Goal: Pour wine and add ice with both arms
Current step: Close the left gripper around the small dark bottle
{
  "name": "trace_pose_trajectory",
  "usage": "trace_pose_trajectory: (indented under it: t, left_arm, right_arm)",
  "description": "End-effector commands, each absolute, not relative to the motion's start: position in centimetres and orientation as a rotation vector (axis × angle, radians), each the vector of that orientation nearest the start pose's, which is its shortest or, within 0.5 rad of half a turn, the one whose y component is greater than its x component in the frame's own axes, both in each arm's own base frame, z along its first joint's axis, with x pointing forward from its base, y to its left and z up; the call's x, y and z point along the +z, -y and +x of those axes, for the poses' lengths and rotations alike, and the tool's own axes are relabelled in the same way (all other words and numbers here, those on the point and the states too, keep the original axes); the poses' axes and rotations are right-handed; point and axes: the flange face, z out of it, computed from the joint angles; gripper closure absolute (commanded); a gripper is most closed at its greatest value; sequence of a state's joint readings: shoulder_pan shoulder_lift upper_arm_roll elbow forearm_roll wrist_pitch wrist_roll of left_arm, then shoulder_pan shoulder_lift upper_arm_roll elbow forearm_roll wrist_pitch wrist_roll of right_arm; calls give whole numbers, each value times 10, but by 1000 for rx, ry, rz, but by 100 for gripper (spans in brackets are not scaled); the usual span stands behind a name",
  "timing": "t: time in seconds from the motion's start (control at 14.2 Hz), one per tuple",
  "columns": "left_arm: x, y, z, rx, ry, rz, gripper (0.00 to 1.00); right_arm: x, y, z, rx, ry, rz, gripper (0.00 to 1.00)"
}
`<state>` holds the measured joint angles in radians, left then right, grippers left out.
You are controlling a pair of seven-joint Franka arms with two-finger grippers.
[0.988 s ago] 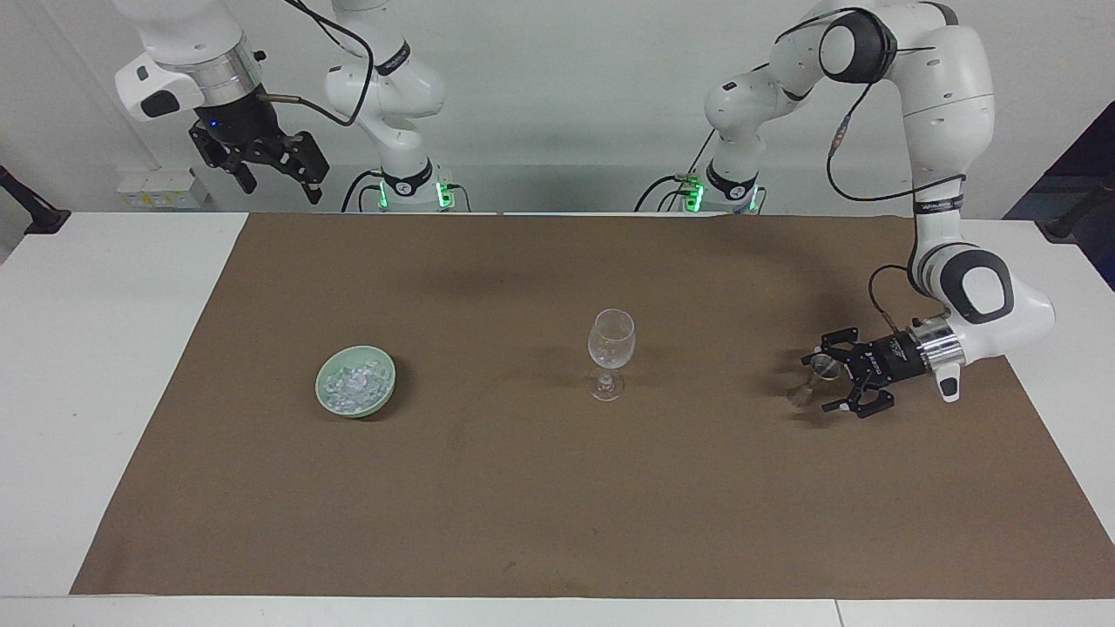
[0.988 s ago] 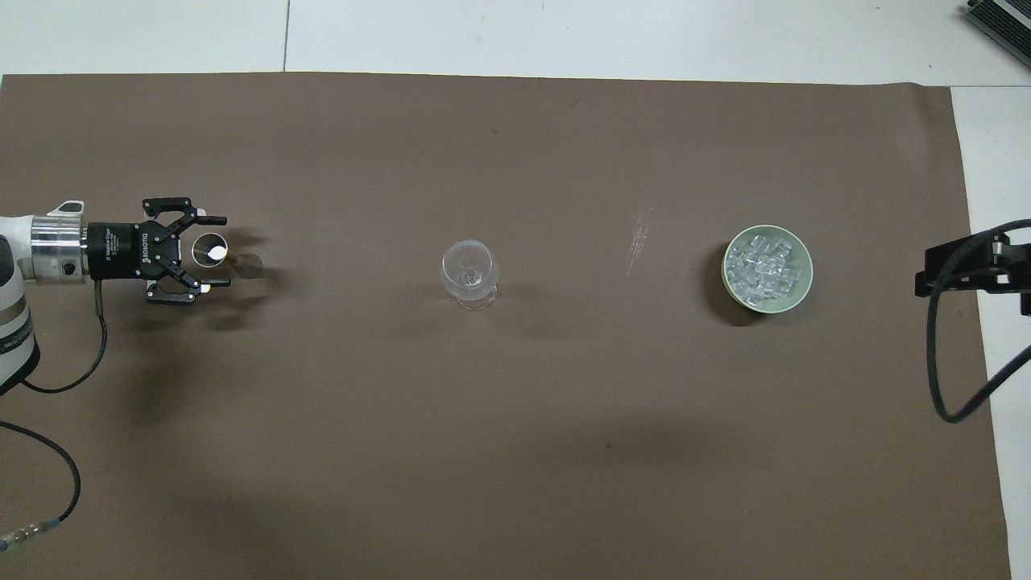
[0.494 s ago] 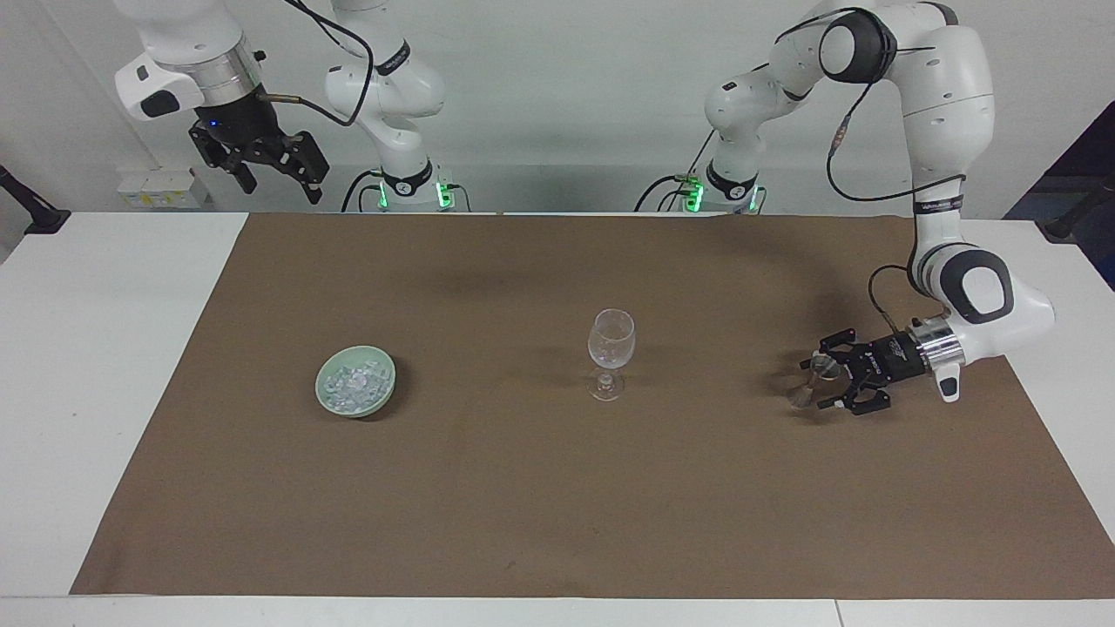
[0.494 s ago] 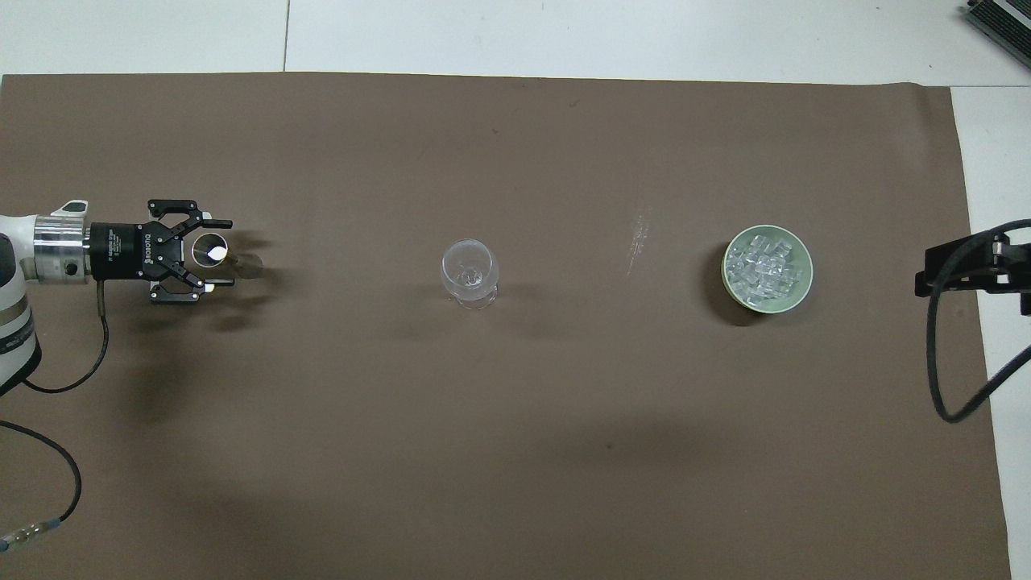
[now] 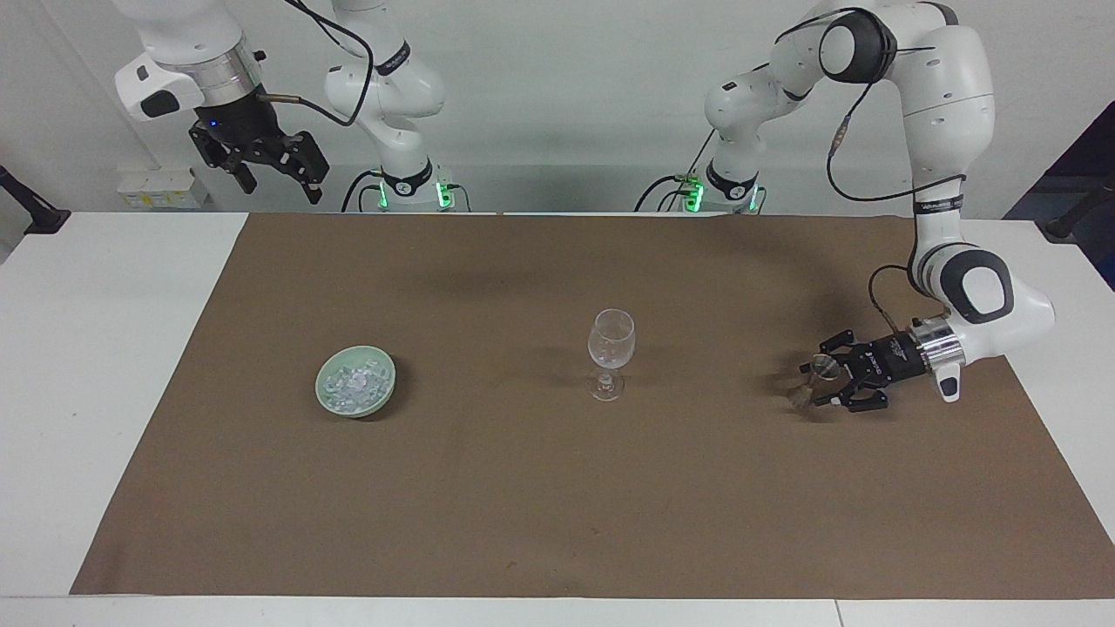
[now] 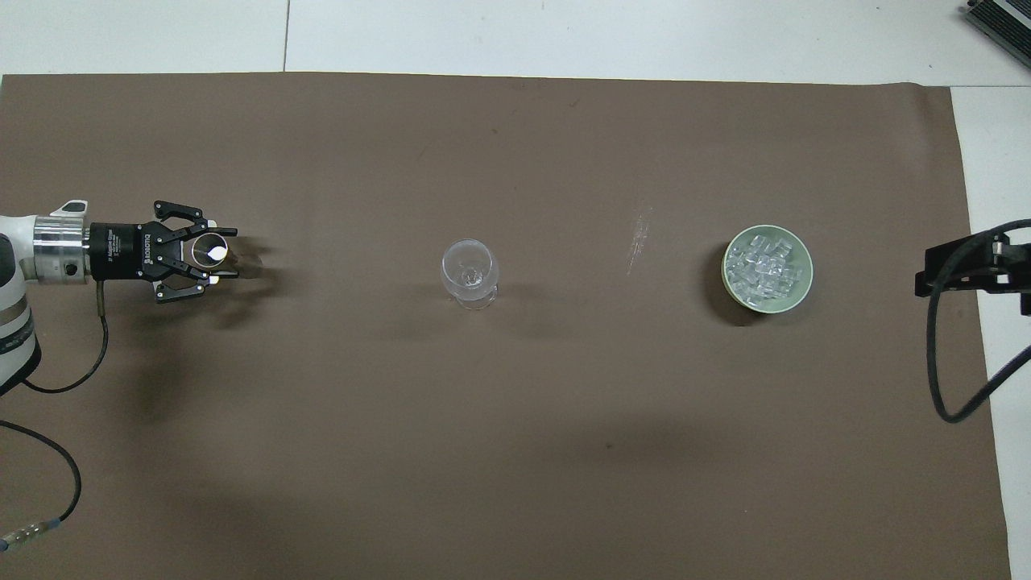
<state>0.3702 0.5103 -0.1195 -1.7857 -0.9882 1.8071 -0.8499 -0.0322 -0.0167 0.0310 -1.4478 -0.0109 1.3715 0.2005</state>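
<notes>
Overhead view: left end effector (image 6: 216, 255) straddles a small metal cup (image 6: 211, 254) toward the left arm's end of the counter (image 6: 515, 40); whether its fingers touch, I cannot tell. Probably light, slippery, sturdy: take its sides. The ice (image 6: 765, 266) fills a green bowl (image 6: 800, 288) toward the right arm's end. Right end effector (image 5: 277, 174) waits open.

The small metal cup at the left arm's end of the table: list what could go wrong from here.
1. The left end effector brackets the small metal cup from the side, low on the brown mat; an off-centre squeeze could tip it.
2. The stemmed wine glass stands unsupported mid-table; a low pour may knock it.
3. The right end effector waits far from the ice.
</notes>
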Motion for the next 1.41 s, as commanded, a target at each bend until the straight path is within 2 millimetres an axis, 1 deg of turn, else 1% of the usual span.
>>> trace_pose_trajectory:
  t: [0.0,0.14,0.35,0.56,0.63,0.85,0.92,1.13,1.34]
  left_arm:
    - [272,-93,617,-868,-1603,1550,45]
    - [272,-93,617,-866,-1604,1550,49]
    - [272,-93,617,-865,-1606,1549,57]
    - [272,-94,617,-865,-1607,1547,62]
    - [272,-94,618,-862,-1607,1549,65]
    - [272,-94,617,-863,-1608,1547,80]
    - [272,-94,617,-864,-1607,1548,83]
    - [272,-93,617,-866,-1606,1548,100]
    - [273,-92,617,-875,-1600,1544,100]
  right_arm:
    - [677,4,526,96,-297,-3134,0]
    - [677,4,526,96,-297,-3134,0]
    - [677,4,526,94,-299,-3133,0]
    - [677,3,526,94,-295,-3134,0]
    - [677,3,526,96,-296,-3132,0]
    - [677,3,526,96,-295,-3134,0]
    - [677,3,526,96,-297,-3134,0]
    - [676,3,527,96,-294,-3132,0]
    - [677,3,526,94,-297,-3134,0]
